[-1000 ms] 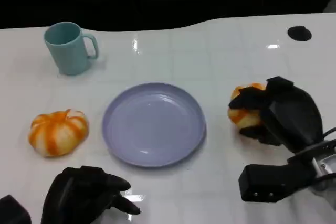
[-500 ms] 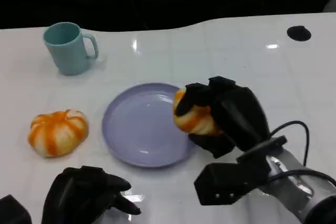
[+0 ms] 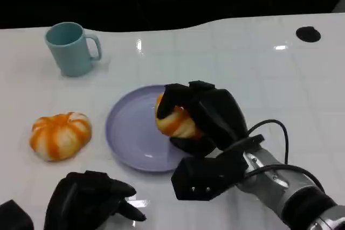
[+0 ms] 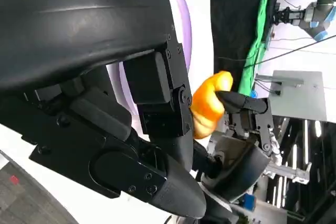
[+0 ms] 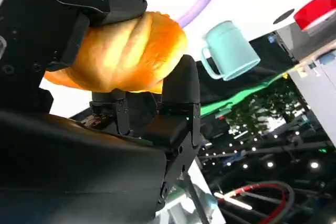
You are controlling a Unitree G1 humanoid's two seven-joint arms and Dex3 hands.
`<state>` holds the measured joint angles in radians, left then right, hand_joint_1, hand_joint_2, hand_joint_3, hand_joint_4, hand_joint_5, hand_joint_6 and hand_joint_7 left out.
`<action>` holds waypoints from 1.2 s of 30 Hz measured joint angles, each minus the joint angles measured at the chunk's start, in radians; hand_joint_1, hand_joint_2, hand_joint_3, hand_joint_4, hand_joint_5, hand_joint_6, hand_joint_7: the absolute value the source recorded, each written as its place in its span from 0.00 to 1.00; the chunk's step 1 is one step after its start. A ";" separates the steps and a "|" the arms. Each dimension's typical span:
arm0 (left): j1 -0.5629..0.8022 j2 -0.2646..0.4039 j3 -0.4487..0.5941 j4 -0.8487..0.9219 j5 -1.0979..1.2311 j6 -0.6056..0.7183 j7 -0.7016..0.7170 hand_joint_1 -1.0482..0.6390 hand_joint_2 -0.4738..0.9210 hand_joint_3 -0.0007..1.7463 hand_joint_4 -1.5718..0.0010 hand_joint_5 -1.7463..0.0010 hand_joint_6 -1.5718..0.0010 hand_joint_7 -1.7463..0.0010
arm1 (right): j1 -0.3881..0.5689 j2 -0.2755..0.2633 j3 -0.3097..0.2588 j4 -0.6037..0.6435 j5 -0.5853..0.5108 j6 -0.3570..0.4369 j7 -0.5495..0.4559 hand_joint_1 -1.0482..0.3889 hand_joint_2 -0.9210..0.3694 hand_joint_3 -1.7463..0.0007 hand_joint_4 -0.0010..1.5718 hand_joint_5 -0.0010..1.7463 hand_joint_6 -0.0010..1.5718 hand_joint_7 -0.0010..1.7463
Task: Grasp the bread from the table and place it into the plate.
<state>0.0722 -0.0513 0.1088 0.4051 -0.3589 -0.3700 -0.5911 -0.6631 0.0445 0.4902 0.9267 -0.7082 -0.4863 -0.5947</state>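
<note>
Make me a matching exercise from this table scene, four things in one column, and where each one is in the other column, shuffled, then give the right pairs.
1. mug
2. plate
3. held bread
4. other bread

A. in the right hand, over the plate
B. table's far left
C. table's middle
D. on the table, left of the plate

Pairs: 1-B, 2-C, 3-A, 4-D

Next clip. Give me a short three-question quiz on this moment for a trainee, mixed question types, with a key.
1. True or false: the right hand holds a bread over the plate.
2. Which object stands nearest the table's far left edge? A) mug B) plate C) second bread
3. Fill in: the left hand rests near the table's ____ edge.

Key: 1 true; 2 A; 3 near (front).
</note>
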 measured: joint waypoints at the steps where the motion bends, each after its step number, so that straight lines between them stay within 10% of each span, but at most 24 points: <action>1: 0.000 0.000 0.000 0.000 0.000 0.000 0.000 0.00 0.88 0.00 0.00 0.78 0.00 0.92 | -0.002 0.002 -0.004 0.002 0.009 -0.002 0.015 0.65 0.40 0.42 0.47 0.80 0.50 0.45; 6: 0.000 0.000 -0.001 0.000 0.001 0.000 0.001 0.00 0.88 0.00 0.00 0.78 0.00 0.91 | -0.008 0.002 -0.008 0.001 0.050 -0.001 0.165 0.55 0.23 0.66 0.18 0.33 0.36 0.09; 11: 0.000 0.000 -0.001 0.000 0.003 0.000 0.006 0.00 0.89 0.00 0.00 0.78 0.00 0.91 | -0.004 -0.011 -0.002 -0.064 0.060 0.046 0.331 0.42 0.01 0.95 0.01 0.22 0.22 0.00; 36: -0.003 0.000 -0.002 0.001 0.007 -0.003 0.008 0.00 0.88 0.00 0.00 0.78 0.00 0.91 | 0.305 -0.180 -0.079 -0.588 0.190 0.088 0.553 0.45 0.00 0.98 0.13 0.32 0.30 0.05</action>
<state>0.0692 -0.0516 0.1072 0.4066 -0.3514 -0.3730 -0.5833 -0.3578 -0.1352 0.4113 0.3387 -0.5184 -0.3981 -0.0420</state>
